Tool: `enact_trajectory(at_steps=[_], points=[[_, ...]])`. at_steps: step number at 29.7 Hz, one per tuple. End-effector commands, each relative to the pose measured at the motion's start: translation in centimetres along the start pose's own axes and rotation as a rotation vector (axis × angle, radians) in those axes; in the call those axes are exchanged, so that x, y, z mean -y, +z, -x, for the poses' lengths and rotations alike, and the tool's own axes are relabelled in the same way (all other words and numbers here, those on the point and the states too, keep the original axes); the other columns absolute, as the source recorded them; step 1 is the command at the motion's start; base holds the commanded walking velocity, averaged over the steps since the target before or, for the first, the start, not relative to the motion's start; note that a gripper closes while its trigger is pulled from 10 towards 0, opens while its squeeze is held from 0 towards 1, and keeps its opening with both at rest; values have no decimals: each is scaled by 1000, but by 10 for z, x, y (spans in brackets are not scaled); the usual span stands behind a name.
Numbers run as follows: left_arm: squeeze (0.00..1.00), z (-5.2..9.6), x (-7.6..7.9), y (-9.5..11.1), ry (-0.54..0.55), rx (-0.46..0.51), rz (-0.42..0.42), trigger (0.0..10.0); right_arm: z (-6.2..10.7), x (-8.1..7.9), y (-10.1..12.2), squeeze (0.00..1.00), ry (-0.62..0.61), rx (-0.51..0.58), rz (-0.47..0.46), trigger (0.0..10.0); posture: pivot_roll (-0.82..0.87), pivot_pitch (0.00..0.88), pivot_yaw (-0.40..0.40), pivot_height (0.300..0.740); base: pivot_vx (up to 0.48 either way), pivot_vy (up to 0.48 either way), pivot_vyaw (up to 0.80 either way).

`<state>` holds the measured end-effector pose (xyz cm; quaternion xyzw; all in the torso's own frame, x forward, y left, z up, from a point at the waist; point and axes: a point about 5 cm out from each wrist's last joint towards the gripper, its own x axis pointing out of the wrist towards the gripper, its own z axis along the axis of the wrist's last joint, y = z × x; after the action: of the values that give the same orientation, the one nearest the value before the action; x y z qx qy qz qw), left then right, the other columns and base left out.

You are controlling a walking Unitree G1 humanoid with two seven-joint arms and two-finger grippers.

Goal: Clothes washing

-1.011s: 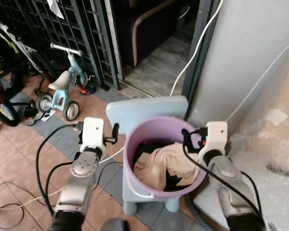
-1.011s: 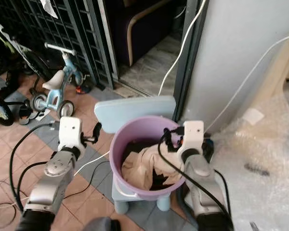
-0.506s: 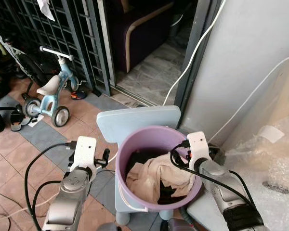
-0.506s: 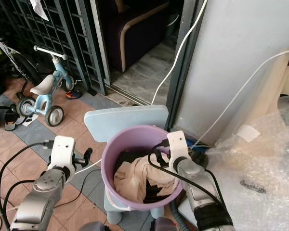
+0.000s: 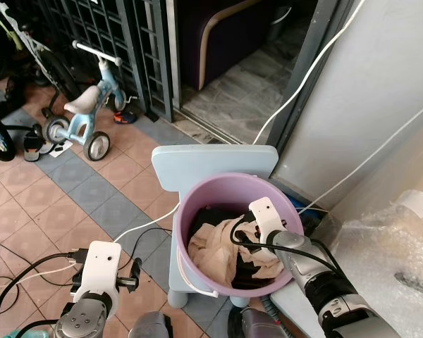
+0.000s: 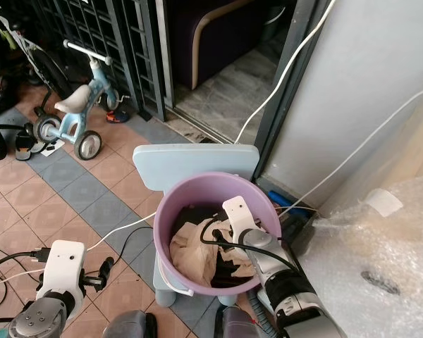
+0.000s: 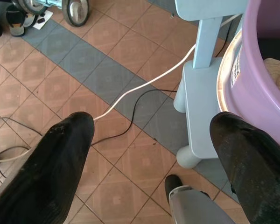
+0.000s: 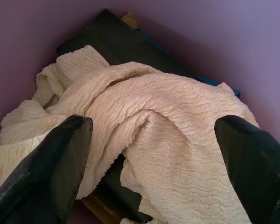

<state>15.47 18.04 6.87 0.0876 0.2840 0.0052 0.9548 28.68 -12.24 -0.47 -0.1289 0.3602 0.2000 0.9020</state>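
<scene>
Clothes, a crumpled cream ribbed-knit garment [image 8: 144,126] over dark pieces, lie in the round lilac plastic bucket [image 5: 197,211], which stands on a pale blue child's chair [image 5: 211,158]. Nearest, down beside the bucket on the tiled floor side, the left gripper [image 7: 154,154] hangs with its fingers spread wide on nothing. Inside the bucket's rim, the right gripper [image 8: 151,154] is poised just above the cream garment, fingers wide apart and holding nothing; the cloth lies straight ahead between them, its main fold running roughly across the gap. The right arm is plainly the nearer one for a grab. A white label on the bucket's outer wall is too small to read. Beyond the bucket stands a light blue tricycle [image 5: 84,123].
</scene>
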Motion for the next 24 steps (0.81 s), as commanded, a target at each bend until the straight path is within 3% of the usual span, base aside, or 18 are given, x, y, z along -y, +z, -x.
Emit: enact_trajectory(at_steps=[1,5,10,11,12,13,17,24], points=[[0,5,0,-1,6,-14,-10,10000,-1,1,-11,0,-13,-34,-6,10000,171,233,-35,740,0,0,0],[0,14,3,3,-5,-1,-34,10000,-7,-6,-12,0,-46,-51,18,10000,178,273,-38,740,0,0,0],[0,14,8,4,-32,-2,-30,10000,-11,-12,-10,0,-110,-65,59,10000,169,286,-41,740,0,0,0],[0,14,10,5,-37,-3,-28,10000,-12,-16,-7,0,-142,-32,-9,6941,172,286,-46,740,0,0,0],[0,13,11,6,-38,-2,-28,10000,-13,-18,-7,0,-151,-28,-34,2745,175,287,-48,740,0,0,0],[0,13,11,7,-39,-1,-27,10000,-13,-20,-7,0,-150,-32,-51,0,177,289,-49,740,0,0,0],[0,13,11,8,-37,-2,-22,10000,-15,-33,-13,0,-113,-69,-96,0,176,293,-53,740,0,0,0],[0,8,12,11,-27,6,-26,10000,-15,-37,-22,0,-91,-101,-146,0,190,292,-60,740,0,0,0]])
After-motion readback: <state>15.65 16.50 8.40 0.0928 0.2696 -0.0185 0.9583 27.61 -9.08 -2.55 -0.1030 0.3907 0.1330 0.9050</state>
